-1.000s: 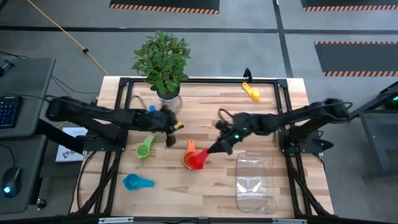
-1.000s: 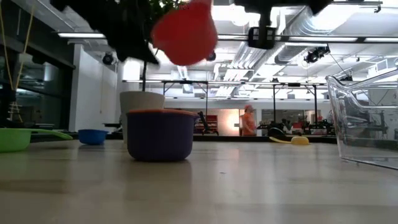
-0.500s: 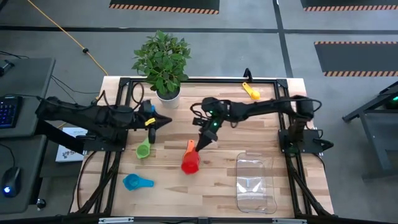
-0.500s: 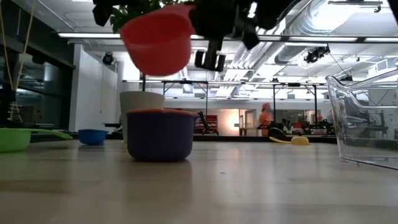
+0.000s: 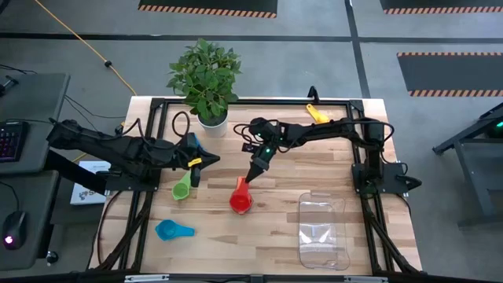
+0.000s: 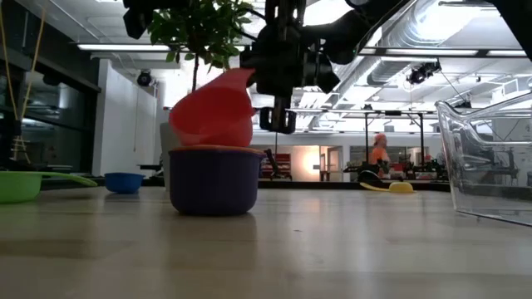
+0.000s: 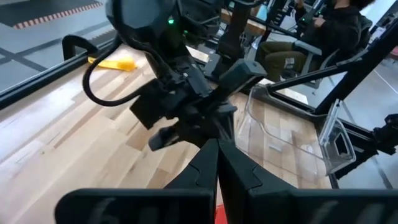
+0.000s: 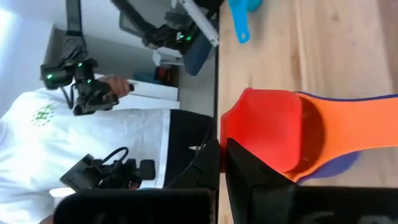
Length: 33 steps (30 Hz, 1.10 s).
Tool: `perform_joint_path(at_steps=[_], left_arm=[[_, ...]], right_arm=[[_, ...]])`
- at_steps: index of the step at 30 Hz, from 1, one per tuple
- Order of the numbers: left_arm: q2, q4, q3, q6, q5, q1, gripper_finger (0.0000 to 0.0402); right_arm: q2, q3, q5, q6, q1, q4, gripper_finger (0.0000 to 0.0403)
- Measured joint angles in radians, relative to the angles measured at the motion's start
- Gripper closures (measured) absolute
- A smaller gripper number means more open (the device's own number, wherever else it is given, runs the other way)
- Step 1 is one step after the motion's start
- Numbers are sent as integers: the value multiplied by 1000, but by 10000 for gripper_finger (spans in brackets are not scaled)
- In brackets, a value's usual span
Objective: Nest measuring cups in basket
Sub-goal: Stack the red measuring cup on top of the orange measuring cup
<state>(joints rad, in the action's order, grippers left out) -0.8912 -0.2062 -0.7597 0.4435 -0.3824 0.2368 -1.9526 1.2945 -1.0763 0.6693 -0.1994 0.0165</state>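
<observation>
Six measuring cups, one basket, one plant and my two grippers, listed from my left across the table.

1. Light blue cup: on the wood near the table's front edge on my left side, upright, apart from everything else.
2. Green cup: on the wood, farther back than the light blue one, well below the tip of my left arm.
3. Left gripper: fingers pressed together with nothing between them, hanging high above the table, behind and to the right of the green cup and pointing toward the table's middle.
4. Potted plant: white pot at the rear edge, leaves spreading over it.
5. Stack at the table's middle: dark blue cup standing on the wood, orange cup seated inside it with only its rim and handle showing, and red cup tilted on top, its lower side touching the orange rim.
6. Right gripper: reaching in from the right, fingers clamped on the red cup's handle, directly behind the stack.
7. Yellow cup: alone at the rear edge, right of centre.
8. Basket: clear bin at the front right, well apart from the stack; I see no cup in it.
</observation>
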Motion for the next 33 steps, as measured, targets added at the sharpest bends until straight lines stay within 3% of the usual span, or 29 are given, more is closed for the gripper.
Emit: perform_joint_path(at_steps=[9, 24, 30, 33], left_arm=[[-2, -1, 0, 0, 0, 1, 402], [-2, -7, 0, -1, 0, 0, 402], [-2, -8, 0, -1, 1, 0, 402], [-2, -11, 0, -1, 1, 0, 401]], right_arm=[[0, 0, 27, -36, -4, -35, 390], [5, 0, 49, 4, -55, -37, 218], [52, 0, 68, 3, -115, -45, 208], [108, 0, 133, -37, -119, -110, 208]])
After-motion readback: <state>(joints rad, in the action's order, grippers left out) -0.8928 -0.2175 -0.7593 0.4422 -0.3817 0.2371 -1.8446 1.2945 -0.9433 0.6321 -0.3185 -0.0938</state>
